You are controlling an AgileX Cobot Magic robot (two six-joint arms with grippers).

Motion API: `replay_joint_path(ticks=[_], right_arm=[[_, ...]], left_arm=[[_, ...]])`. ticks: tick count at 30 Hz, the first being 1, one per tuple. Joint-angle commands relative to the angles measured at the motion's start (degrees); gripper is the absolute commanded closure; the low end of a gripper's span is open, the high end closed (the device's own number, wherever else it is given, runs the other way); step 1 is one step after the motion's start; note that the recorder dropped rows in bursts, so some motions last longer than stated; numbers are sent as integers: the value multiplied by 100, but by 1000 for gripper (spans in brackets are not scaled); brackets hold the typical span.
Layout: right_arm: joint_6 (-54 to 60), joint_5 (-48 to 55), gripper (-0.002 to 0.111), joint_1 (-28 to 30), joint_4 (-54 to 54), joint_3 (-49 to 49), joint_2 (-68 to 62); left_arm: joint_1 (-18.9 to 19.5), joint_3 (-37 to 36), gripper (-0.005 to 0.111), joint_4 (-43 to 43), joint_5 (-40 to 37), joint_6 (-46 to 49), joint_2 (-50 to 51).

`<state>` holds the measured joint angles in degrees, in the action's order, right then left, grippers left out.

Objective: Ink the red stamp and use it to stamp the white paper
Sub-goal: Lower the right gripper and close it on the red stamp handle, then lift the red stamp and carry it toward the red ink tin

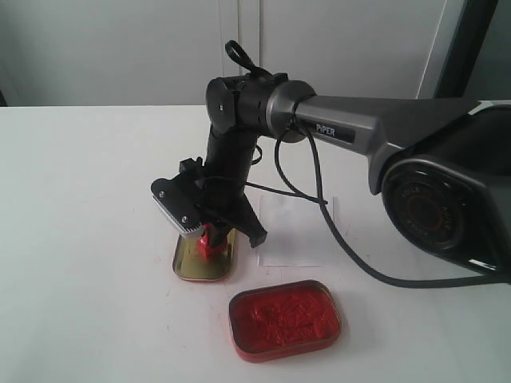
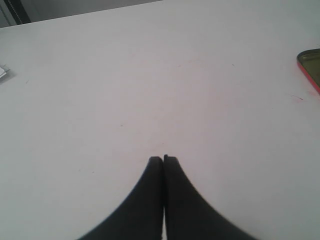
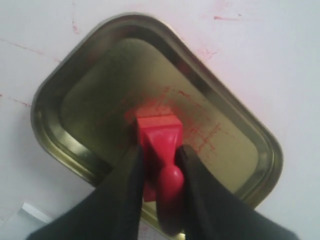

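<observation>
Only one word can be read: "PiPER", in white letters on a dark strip (image 1: 335,130) that runs along the grey forearm of the right arm (image 1: 383,116), just behind the wrist joint, in the exterior view. The round black joint cover (image 1: 427,211) at the right edge of the same view carries a ring of raised lettering around its centre, but it is too small and too dim to make out. In the two wrist views nothing can be read.
</observation>
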<state>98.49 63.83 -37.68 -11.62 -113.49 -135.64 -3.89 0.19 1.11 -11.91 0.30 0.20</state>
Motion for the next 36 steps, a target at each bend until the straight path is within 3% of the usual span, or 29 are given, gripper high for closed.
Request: replay_joint_path(ticks=[1,22,36], right_arm=[[-809,-18,108,-26,-31,23,69],[-5280,-219,108,-26,559,13,580],[-6550,382,108,14,672,34,817]], left_arm=[[4,-19,107,-15,-10,16,-20],[4,-19,107,-15,-10,16,-20],[4,-19,107,-15,-10,16,-20]])
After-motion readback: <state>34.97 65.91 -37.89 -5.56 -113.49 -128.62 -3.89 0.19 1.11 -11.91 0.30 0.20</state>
